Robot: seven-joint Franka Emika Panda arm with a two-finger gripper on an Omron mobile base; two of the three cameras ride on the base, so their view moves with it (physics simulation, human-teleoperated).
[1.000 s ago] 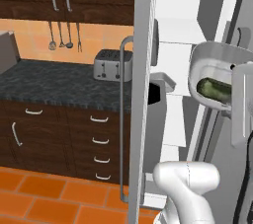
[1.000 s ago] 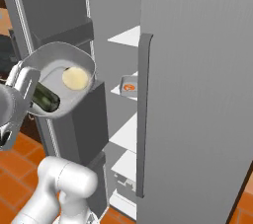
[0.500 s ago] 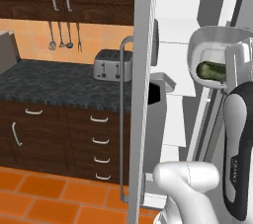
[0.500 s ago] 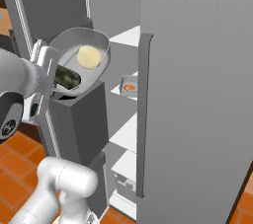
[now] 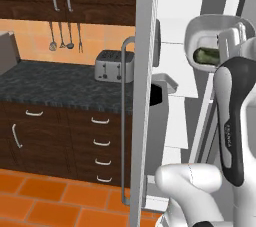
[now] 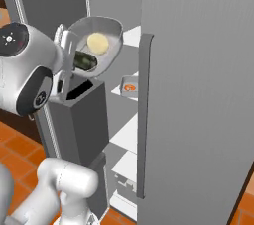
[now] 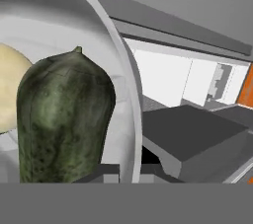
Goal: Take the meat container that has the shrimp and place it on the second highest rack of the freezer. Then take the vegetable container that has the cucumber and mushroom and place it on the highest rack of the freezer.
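Note:
My gripper [image 6: 66, 66] is shut on the near rim of the vegetable container [image 6: 107, 23], a grey bowl held high and tilted in front of the open freezer. Inside it lie a dark green cucumber [image 6: 84, 61] and a pale mushroom [image 6: 98, 43]. From the left, the container [image 5: 210, 25] hangs beside the upper shelves with the cucumber [image 5: 206, 55] showing. Close up, the cucumber [image 7: 64, 114] rests against the bowl's rim [image 7: 120, 65], next to the mushroom [image 7: 7, 92]. The meat container [image 6: 130, 87], with an orange shrimp in it, sits on a white shelf below the highest visible one.
The open freezer door [image 5: 145, 96] with its long handle [image 5: 123, 121] stands left of the arm. A dark grey bin [image 6: 84, 115] juts out below the held container. A closed grey door [image 6: 198, 95] flanks the shelves. A toaster [image 5: 114, 66] stands on the dark counter.
The arm has lifted the vegetable container higher and carried it closer to the freezer's upper shelves. The container has tilted more. The meat container has stayed on its shelf.

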